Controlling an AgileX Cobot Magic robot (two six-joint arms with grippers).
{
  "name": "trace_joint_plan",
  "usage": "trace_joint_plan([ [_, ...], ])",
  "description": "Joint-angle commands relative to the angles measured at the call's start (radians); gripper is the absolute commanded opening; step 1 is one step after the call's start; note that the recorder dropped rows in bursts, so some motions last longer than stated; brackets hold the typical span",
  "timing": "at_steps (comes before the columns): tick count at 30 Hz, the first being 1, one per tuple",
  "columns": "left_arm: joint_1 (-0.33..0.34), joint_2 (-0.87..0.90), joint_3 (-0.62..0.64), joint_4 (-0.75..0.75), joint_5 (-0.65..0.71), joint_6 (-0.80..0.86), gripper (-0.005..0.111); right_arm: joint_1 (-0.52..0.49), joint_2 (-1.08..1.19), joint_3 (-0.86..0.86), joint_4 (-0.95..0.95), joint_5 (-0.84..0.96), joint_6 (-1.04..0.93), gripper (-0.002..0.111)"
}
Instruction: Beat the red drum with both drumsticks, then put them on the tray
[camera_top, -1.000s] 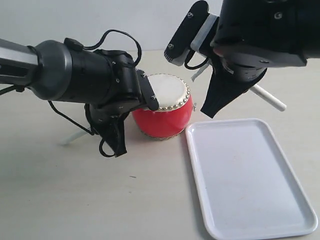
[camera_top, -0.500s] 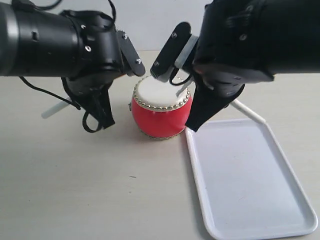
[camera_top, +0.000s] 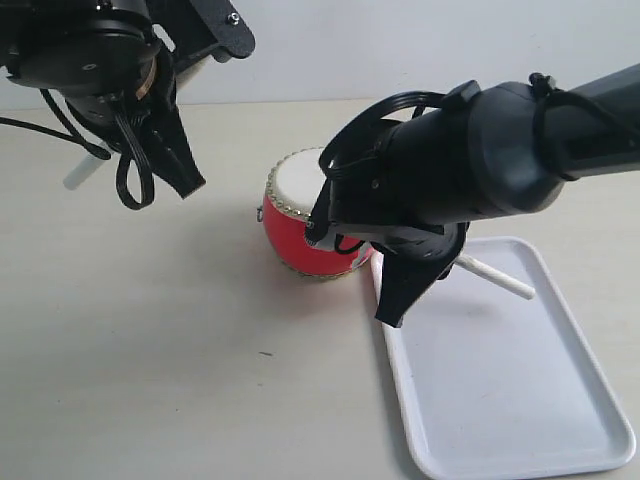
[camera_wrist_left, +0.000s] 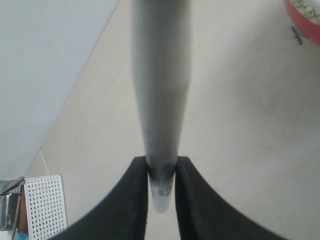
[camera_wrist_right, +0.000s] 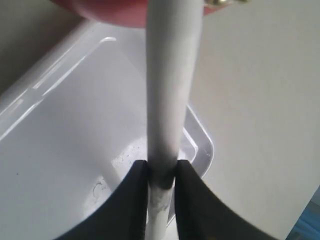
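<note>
Dropped right gripper (camera_wrist_right: 161, 167) straight down by tray (camera_top: 500, 390) at counter's (camera_top: 200, 380) near-right corner, pinching one drumstick (camera_top: 495, 278); hoisted left gripper (camera_wrist_left: 161, 165) toward far-left corner, clamping other drumstick (camera_wrist_left: 160, 75). Judged beating over, placing next.

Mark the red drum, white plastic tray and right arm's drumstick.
Glossy red drum (camera_top: 292, 242), exterior view, side wall.
White plastic tray (camera_top: 500, 400), exterior view, bare floor.
Cream-white wooden drumstick (camera_wrist_right: 171, 75), right wrist view, mid-shaft.

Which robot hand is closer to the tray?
Right. The right gripper hangs over the tray at its edge beside the drum; the left gripper is up high, beyond the drum.
</note>
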Motion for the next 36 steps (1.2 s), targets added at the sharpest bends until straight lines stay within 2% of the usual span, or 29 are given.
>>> trace_joint_plan([
  [1,0.0,-0.011,0.0,-0.013,0.007,-0.009,0.0,-0.004,0.0,0.006,-0.017,0.003,-0.002,0.0],
  [6,0.0,-0.011,0.0,-0.031,0.0,-0.009,0.0,-0.004,-0.028,0.006,-0.025,0.001,0.011,0.0],
  [9,0.0,-0.011,0.0,-0.049,-0.056,-0.009,0.0,-0.004,-0.089,0.006,-0.024,0.001,0.017,0.0],
  [17,-0.002,-0.035,0.0,-0.224,-0.336,-0.007,0.0,-0.039,-0.331,-0.014,0.049,0.002,0.029,0.0],
  [22,-0.002,-0.102,-0.006,-0.371,-0.531,0.001,0.0,-0.11,-0.478,-0.015,0.125,-0.013,-0.033,0.0],
  [27,-0.004,-0.179,-0.041,-0.591,-0.688,0.036,0.0,-0.199,-0.575,-0.015,0.217,-0.034,-0.094,0.0],
  [30,-0.026,-0.202,-0.055,-0.682,-0.699,0.115,0.0,-0.244,-0.602,-0.015,0.306,-0.069,-0.137,0.0],
  [36,-0.125,-0.198,-0.059,-0.708,-0.68,0.173,0.0,-0.297,-0.634,-0.015,0.569,-0.13,-0.277,0.0],
])
